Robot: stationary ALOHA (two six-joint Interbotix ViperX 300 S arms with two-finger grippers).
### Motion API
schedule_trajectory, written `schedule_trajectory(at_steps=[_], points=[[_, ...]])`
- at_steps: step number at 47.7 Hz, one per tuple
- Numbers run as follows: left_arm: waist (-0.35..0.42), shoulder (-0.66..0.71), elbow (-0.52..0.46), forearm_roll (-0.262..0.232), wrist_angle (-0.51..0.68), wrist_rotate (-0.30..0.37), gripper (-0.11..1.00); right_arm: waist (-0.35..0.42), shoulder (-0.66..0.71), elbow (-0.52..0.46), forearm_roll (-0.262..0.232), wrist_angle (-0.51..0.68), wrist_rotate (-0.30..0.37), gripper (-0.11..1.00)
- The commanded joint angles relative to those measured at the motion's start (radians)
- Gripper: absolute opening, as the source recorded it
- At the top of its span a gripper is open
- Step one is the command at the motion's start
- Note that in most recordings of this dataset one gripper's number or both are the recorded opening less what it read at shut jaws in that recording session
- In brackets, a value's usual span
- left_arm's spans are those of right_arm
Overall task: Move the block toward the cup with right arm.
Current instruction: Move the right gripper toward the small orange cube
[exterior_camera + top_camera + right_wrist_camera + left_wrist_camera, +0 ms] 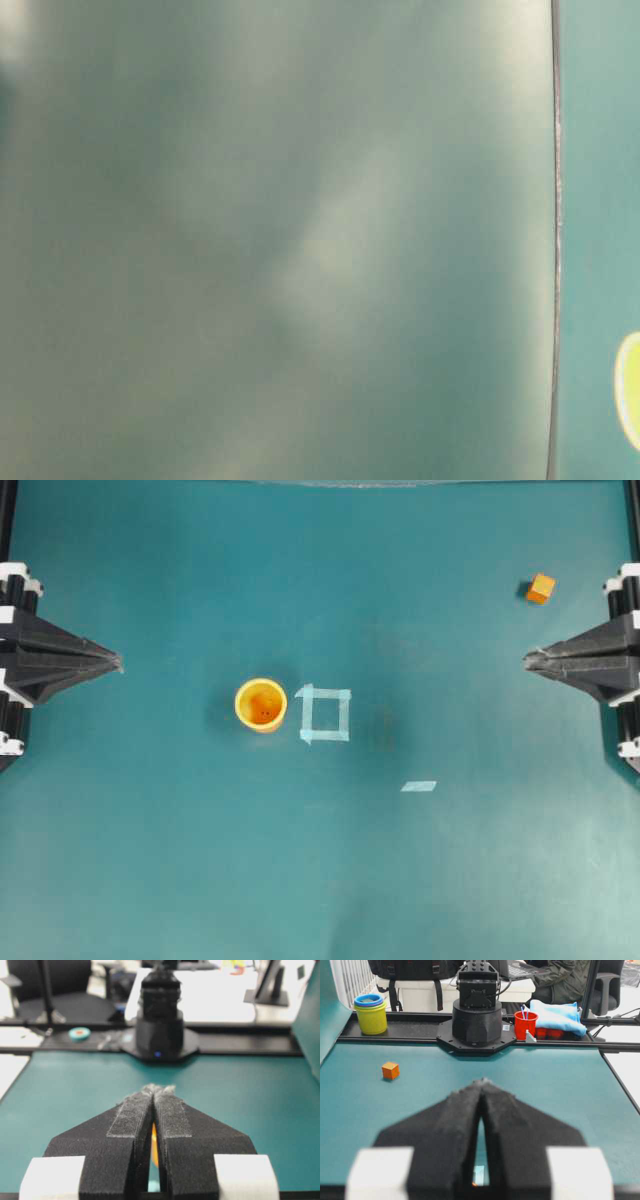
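Observation:
The block (540, 588), a small orange cube, sits on the teal table at the far right, just behind my right gripper (527, 660). It also shows in the left wrist view (390, 1070). The cup (261, 704), round and yellow with an orange inside, stands left of the middle. My right gripper is shut and empty, tips pointing at the middle (159, 1089). An orange sliver of the cup (154, 1145) shows through the slit between its fingers. My left gripper (118, 663) is shut and empty at the left edge (482, 1082).
A pale tape square (325, 714) lies just right of the cup, and a short tape strip (419, 786) lies nearer the front. The arm bases (477, 1015) (160, 1020) stand at the table's ends. The table-level view is blurred.

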State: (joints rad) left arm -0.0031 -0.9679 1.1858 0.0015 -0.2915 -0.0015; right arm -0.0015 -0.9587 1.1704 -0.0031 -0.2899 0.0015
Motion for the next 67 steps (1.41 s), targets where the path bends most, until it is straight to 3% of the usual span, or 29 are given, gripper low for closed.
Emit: schedule_trajectory(at_steps=[1,6,12,25,31,52,67], points=[[0.003,0.011,-0.032,0.003,0.051,-0.018,-0.01,-0.003,0.000,-0.017,0.005,-0.005,0.002,0.00],[0.002,0.011,-0.040,0.003,0.080,-0.025,0.03,-0.017,0.009,-0.044,0.008,0.074,0.011,0.00],[0.002,0.011,-0.041,0.003,0.081,-0.025,0.03,-0.055,0.009,-0.089,0.011,0.255,0.041,0.00],[0.003,0.011,-0.041,0.003,0.083,-0.025,0.03,-0.204,-0.009,-0.152,0.009,0.577,0.158,0.00],[0.002,0.011,-0.041,0.003,0.081,-0.025,0.03,-0.252,-0.018,-0.156,0.009,0.657,0.179,0.00],[0.002,0.011,-0.041,0.003,0.074,-0.025,0.03,-0.316,0.002,-0.158,0.008,0.755,0.187,0.00],[0.002,0.012,-0.041,0.003,0.074,-0.025,0.03,-0.362,0.018,-0.163,0.009,0.759,0.209,0.00]])
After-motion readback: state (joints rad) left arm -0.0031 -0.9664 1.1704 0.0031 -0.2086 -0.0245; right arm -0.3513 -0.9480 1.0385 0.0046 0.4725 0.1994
